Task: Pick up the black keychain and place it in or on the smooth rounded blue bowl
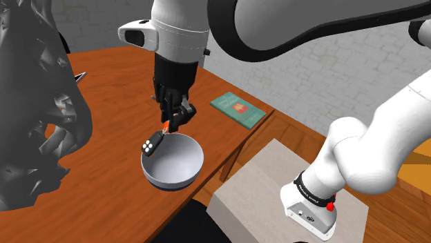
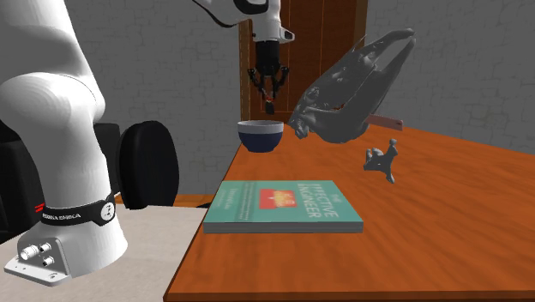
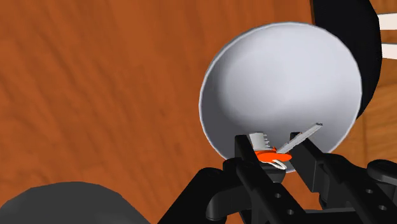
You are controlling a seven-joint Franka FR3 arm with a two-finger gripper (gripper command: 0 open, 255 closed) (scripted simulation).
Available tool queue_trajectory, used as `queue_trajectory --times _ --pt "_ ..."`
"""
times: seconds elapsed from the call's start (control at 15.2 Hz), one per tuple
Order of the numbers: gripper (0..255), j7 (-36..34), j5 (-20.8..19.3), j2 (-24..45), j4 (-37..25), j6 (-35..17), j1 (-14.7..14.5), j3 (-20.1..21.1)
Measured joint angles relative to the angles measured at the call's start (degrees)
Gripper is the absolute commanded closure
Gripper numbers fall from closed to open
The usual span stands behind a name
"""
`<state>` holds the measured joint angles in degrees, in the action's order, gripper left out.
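In the shoulder view, bare tabletop surrounds the bowl; a bulky grey jagged mass blocks the left, and a teal book lies just beyond and right of the bowl.

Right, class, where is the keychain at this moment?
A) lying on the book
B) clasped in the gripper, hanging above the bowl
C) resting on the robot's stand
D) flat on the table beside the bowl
B: the gripper is shut on the keychain, which dangles in the air over the bowl.
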<state>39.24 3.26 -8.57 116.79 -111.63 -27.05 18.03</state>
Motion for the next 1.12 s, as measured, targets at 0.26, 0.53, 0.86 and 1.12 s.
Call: queue_trajectory --times 0.26,0.53,0.86,1.12 --pt "255 0.3 1.5 -4.5 5.9 -1.6 -0.5 0.0" --pt "255 0.3 1.5 -4.0 8.5 -4.6 -0.6 0.2" --pt "255 0.2 1.3 -3.0 11.3 -8.5 -0.6 0.4" --pt "255 0.1 1.2 -2.2 13.5 -11.4 -0.6 0.6"
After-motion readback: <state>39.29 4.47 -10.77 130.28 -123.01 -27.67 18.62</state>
